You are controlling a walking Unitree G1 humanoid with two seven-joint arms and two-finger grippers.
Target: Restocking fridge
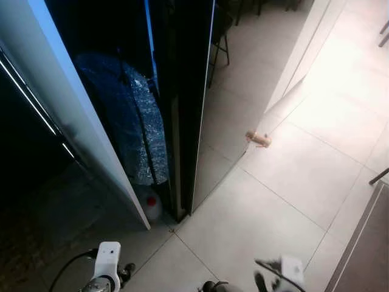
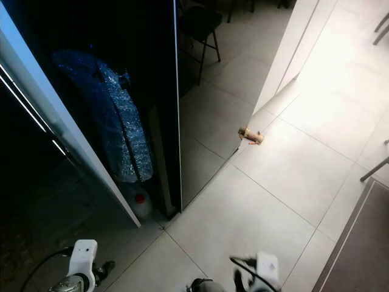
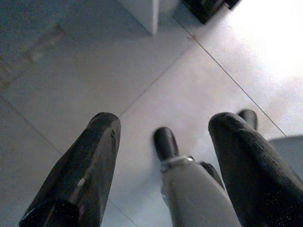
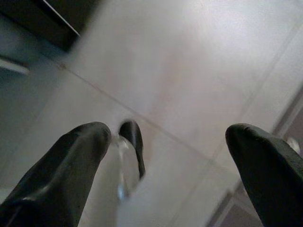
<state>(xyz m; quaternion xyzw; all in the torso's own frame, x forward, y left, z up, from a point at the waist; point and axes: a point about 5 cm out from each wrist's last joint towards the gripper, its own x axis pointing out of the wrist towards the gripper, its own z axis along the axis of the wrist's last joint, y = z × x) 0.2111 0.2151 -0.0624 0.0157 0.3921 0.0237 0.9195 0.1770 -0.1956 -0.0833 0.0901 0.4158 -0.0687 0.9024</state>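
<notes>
Floor (image 1: 255, 213): pale large tiles with thin dark joints, brightly lit toward the far right.
Fridge (image 1: 182, 91): tall glossy black body on the robot's left, seen from above; its base stands on the tiles.
Panel (image 1: 73, 115): white slab slanting down beside the fridge, its lower corner near the tile joint; whether it is a door cannot be told.
Bag (image 1: 137, 128): blue, crinkled and shiny, upright in the dark space between panel and fridge.
Bottle (image 1: 150, 205): pale with a red cap, on the floor just below the bag, beside the fridge base.
Wall (image 1: 304, 48): white, running back on the right of the fridge.
Peg (image 1: 259, 139): small tan piece projecting from the wall's lower edge, just above the floor.
Chair (image 2: 203, 30): dark, thin-legged, reflected in the fridge's glossy side.
Left gripper (image 3: 163, 142): hanging low over the floor, fingers (image 3: 90, 165) spread wide, nothing between them; a robot foot shows below.
Right gripper (image 4: 168, 142): hanging low over the floor, fingers (image 4: 71, 161) spread wide, nothing held.
Left wrist (image 1: 106, 264): white housing with black cable at the bottom edge of the head view.
</notes>
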